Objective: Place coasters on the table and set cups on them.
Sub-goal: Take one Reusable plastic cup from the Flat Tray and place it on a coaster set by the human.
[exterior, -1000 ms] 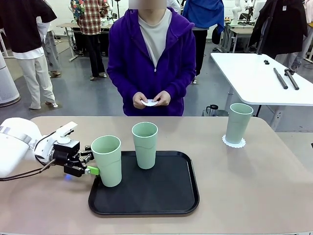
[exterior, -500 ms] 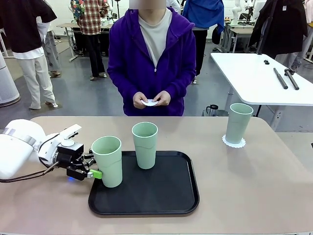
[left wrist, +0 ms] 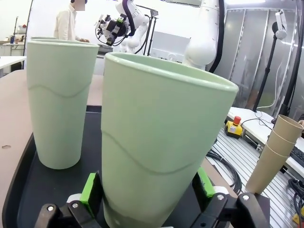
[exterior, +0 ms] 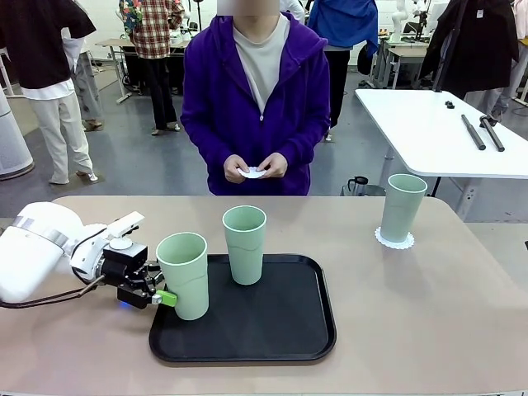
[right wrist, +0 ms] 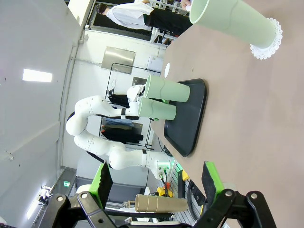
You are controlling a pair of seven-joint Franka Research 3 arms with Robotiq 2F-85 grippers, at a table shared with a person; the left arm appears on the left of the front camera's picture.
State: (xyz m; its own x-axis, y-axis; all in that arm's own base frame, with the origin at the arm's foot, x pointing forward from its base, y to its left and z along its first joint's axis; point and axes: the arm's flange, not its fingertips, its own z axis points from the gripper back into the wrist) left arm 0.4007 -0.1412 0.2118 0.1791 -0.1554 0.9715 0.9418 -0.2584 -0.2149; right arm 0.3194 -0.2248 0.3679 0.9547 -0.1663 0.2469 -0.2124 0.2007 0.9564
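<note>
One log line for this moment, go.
left pincer: open, straddling near cup on tray | right pincer: open, empty | far cup: on coaster | person: holding second coaster

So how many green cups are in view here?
3 cups: one at the tray's front left, between the left gripper's open fingers; one at the tray's back; one on a coaster, table's far right.

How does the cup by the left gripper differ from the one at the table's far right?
The near cup stands on the black tray, between the fingers of the open left gripper; the far cup stands free on a coaster on the table. Both are upright, mint green.
</note>
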